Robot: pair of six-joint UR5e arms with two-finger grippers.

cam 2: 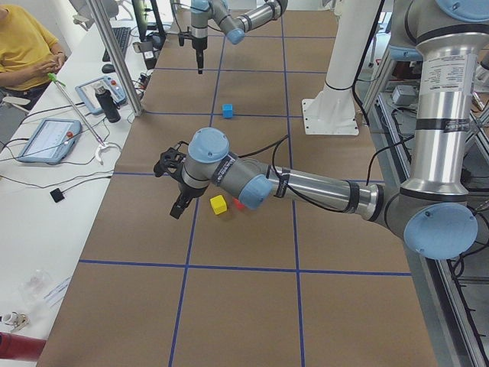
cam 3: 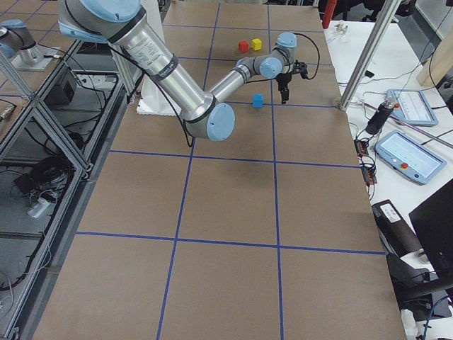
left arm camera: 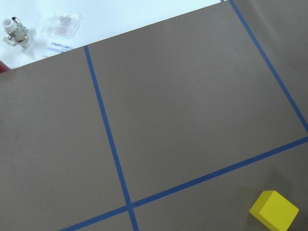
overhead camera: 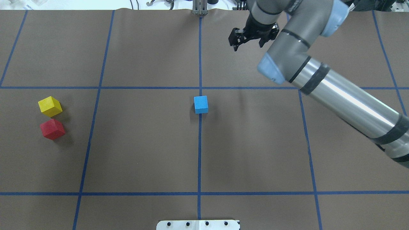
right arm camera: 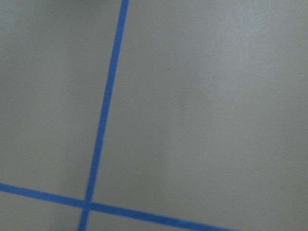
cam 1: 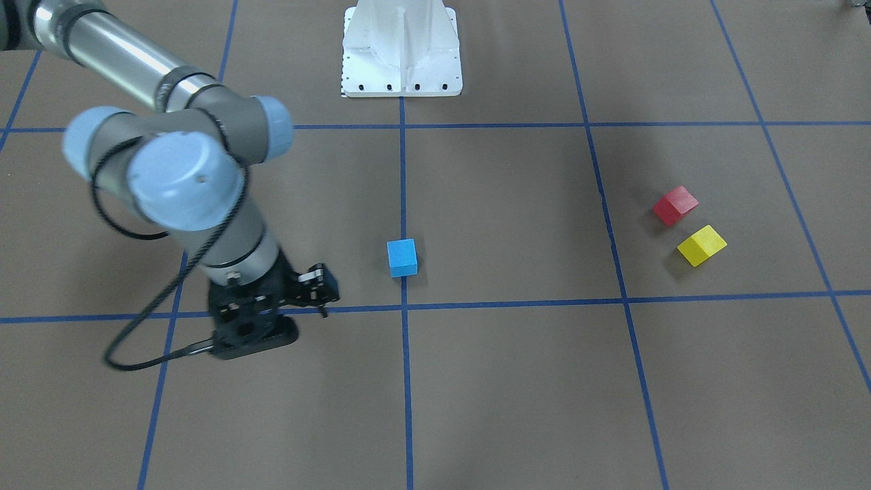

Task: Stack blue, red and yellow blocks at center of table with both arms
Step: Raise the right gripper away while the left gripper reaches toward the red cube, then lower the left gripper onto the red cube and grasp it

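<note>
Right gripper (overhead camera: 249,43): is hanging over the table (overhead camera: 143,153) beyond centre on the operators' side, well apart from every block. Its jaws are showing spread, with nothing between them.
Left gripper (cam 2: 178,206): is hovering near the yellow block (overhead camera: 50,106), on that block's operators' side. It is appearing only in the side view, and its jaws are spread.
Blue block (overhead camera: 201,104): is sitting upright on the middle tape line (overhead camera: 199,153) at table centre, with neither gripper touching it.
Red block (overhead camera: 52,129): is lying on the robot's left, just beside the yellow block and on the robot's side of it. A narrow gap is appearing between the two.
Step in hand (judgement): the base is looking placed, so the left arm is likely lining up for the red block.
Method (judgement):
- The left gripper is needing to pass over the yellow block and descend with its jaws wide.
- The jaws are better set across the faces turned away from the yellow neighbour.
- The lift is wanting to be straight up before any travel to centre.
- The right arm is better kept away from the centre during the transfer.
Risk (judgement): a finger entering the narrow gap is liable to nudge the yellow block.
Count: one blue block, one red block, one yellow block; two grippers.
</note>
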